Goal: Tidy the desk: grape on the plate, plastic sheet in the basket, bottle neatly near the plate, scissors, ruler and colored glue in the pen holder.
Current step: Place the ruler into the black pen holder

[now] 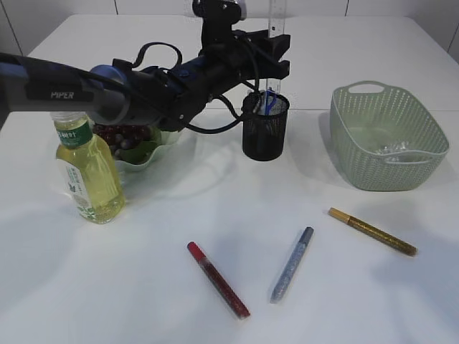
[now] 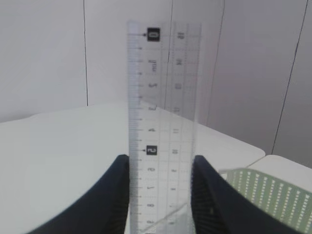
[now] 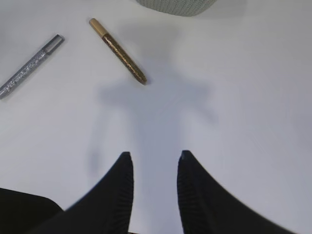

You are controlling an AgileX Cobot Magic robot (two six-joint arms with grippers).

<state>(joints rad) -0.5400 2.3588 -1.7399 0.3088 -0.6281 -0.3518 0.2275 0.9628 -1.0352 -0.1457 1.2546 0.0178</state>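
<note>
A: Where is the ruler (image 2: 163, 126)?
B: Upright, grasped between the jaws of the left gripper (image 2: 161, 195), right above the black mesh pen holder (image 1: 265, 127) near the far edge of the table (image 1: 215, 186). Whether its lower end is already inside the holder, I cannot tell. Something blue stands in the holder as well.

A: And the right gripper (image 3: 154, 168)?
B: Its jaws are parted and hold nothing. It hangs over bare table towards the right edge, with the gold glue pen (image 3: 117, 50) and the silver glue pen (image 3: 30, 66) lying further off in its wrist view.

A: The other glue?
B: The red glue pen (image 1: 218, 279) lies near the front edge, the silver one just to its right, the gold one nearer the right edge. All three are flat on the table and apart from each other.

A: The rest?
B: The grapes (image 1: 122, 136) sit on the green plate (image 1: 140, 159) towards the left edge, the bottle (image 1: 87, 170) standing just beside and in front of it. The green basket (image 1: 387, 136) is at the right edge with something clear and crumpled inside.
</note>
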